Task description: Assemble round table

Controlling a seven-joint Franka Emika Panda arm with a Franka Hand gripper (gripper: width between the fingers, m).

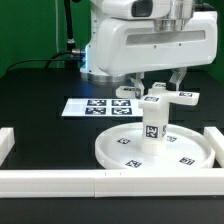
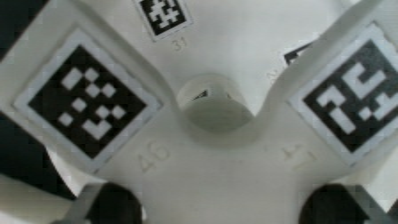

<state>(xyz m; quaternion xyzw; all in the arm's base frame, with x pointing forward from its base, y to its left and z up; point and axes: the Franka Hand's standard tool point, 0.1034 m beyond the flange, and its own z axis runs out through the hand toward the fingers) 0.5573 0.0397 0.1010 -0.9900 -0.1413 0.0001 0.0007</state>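
The large rimmed round disc [image 1: 150, 152] lies flat on the black table. The short thick cylinder post [image 1: 153, 126] stands upright at its middle. My gripper [image 1: 158, 88] is shut on the middle of the cross-shaped four-arm piece [image 1: 166, 97] and holds it level right over the post's top; I cannot tell whether the two touch. In the wrist view the cross piece [image 2: 217, 108] fills the picture, with its round hub between tagged arms. Both dark fingertips [image 2: 111, 205] flank the piece's white middle, with my gripper [image 2: 231, 205] closed on it.
The marker board [image 1: 100, 106] lies flat behind the disc, toward the exterior view's left. Long white border rails run along the front [image 1: 100, 181], the left [image 1: 8, 140] and the right [image 1: 213, 140]. The arm's white body [image 1: 150, 40] hangs over the back.
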